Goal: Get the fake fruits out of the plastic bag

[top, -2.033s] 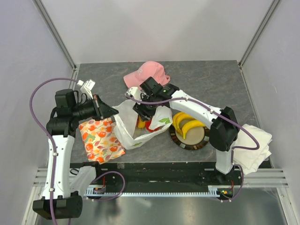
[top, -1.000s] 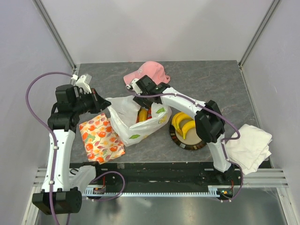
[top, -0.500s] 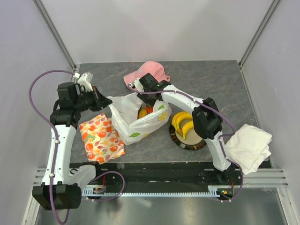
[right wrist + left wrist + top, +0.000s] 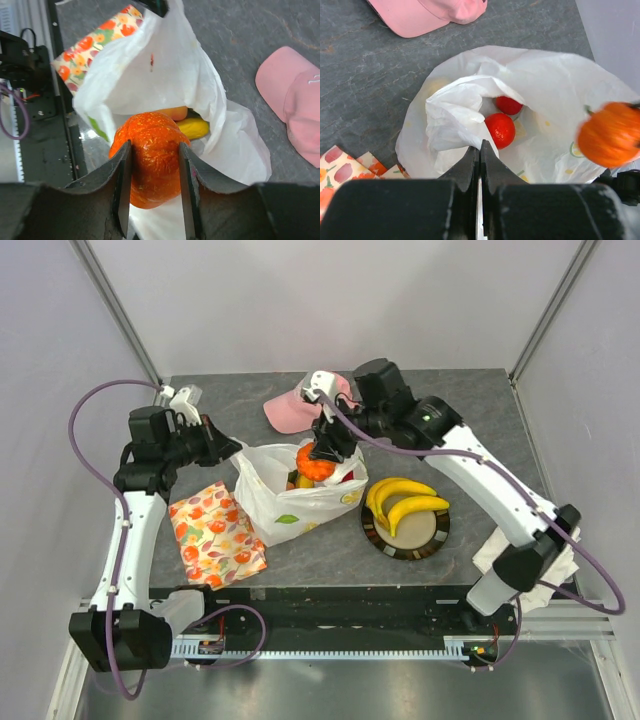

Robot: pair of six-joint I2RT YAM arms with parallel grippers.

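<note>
The white plastic bag lies open at mid-table. My left gripper is shut on its left rim, pinching the film. My right gripper hangs just above the bag mouth, shut on an orange speckled fake fruit, which also shows in the top view and blurred in the left wrist view. Inside the bag lie two red round fruits, a yellow fruit and a peach-coloured one. Yellow bananas rest on a round plate.
A pink cap lies behind the bag, close to the right arm. The orange-flowered cloth lies left of the bag. A white cloth sits at the right table edge, partly behind the right arm.
My right gripper has closed on the orange fruit inside the bag and lifted it out above the mouth. The left gripper keeps its hold on the rim.
</note>
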